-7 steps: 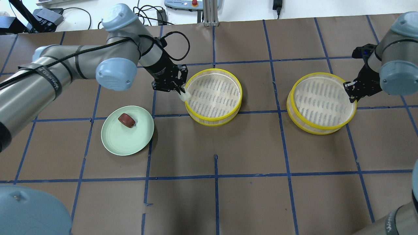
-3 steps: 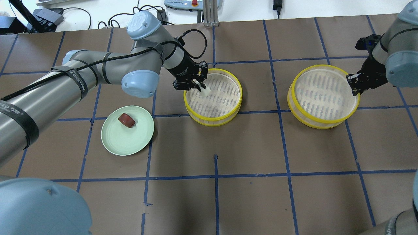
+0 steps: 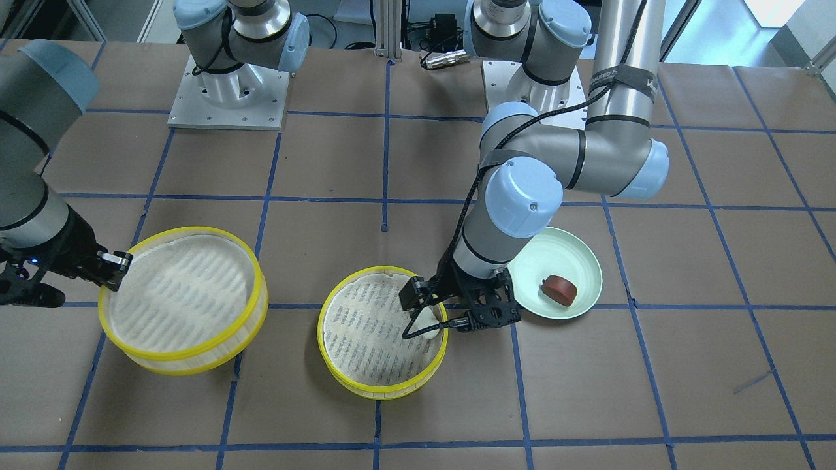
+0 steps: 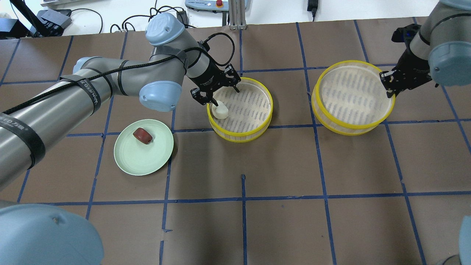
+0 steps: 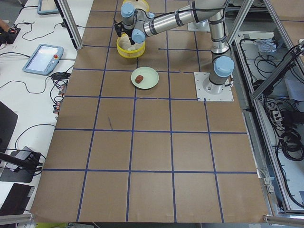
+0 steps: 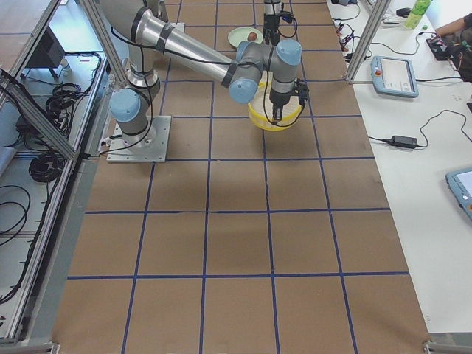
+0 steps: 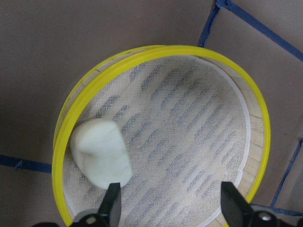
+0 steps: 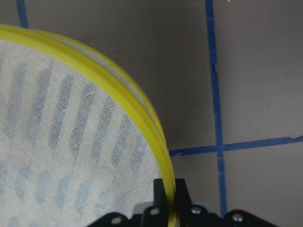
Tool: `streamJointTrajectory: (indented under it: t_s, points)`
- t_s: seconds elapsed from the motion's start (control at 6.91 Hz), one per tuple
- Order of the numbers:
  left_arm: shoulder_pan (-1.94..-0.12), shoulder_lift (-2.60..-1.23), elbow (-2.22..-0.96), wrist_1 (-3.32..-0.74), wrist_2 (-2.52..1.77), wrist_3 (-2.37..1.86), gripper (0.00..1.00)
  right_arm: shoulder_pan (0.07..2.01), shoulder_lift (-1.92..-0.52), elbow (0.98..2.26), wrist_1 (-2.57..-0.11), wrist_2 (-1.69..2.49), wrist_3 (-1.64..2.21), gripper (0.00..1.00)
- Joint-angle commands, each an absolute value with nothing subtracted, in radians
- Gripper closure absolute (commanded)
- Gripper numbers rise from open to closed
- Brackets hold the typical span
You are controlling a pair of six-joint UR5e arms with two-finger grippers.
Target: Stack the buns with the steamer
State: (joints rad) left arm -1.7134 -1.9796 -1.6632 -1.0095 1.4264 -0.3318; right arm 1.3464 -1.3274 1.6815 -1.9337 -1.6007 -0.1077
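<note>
The white bun (image 4: 221, 110) lies on the mesh at the left edge of the middle steamer tray (image 4: 250, 107), free of the fingers; it also shows in the left wrist view (image 7: 100, 153). My left gripper (image 4: 223, 95) hangs open just above it. The reddish-brown bun (image 4: 142, 135) sits on the pale green plate (image 4: 147, 162). My right gripper (image 4: 388, 87) is shut on the right rim of the second steamer tray (image 4: 349, 94), which it holds tilted a little above the table. The right wrist view shows the fingers clamped on the yellow rim (image 8: 118, 90).
Brown paper with a blue tape grid covers the table. The plate lies to the left of the middle tray. Cables and a control pendant (image 4: 209, 4) lie beyond the far edge.
My left gripper carried the white bun over the middle tray, opened and left it on the mesh. My right gripper lifted the second tray and moved it left and away.
</note>
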Motion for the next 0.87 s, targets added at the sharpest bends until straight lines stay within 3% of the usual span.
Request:
streamJointTrajectory:
  t_s: [0.0,0.29,0.72]
  points:
    - [-1.582,-1.931,-1.715,-1.130,1.638,0.055,0.00,1.504,-1.339,1.646,-1.885,-1.578,0.154,0.93]
    - [-1.488,-1.925,-1.878,-1.121,1.638,0.239,0.04,1.654,-1.327,1.644,-1.902,-1.578,0.390,0.93]
    - [-1.486,-1.973,-1.896,-1.038,1.760,0.249,0.14,1.779,-1.223,1.589,-1.890,-1.571,0.619,0.93]
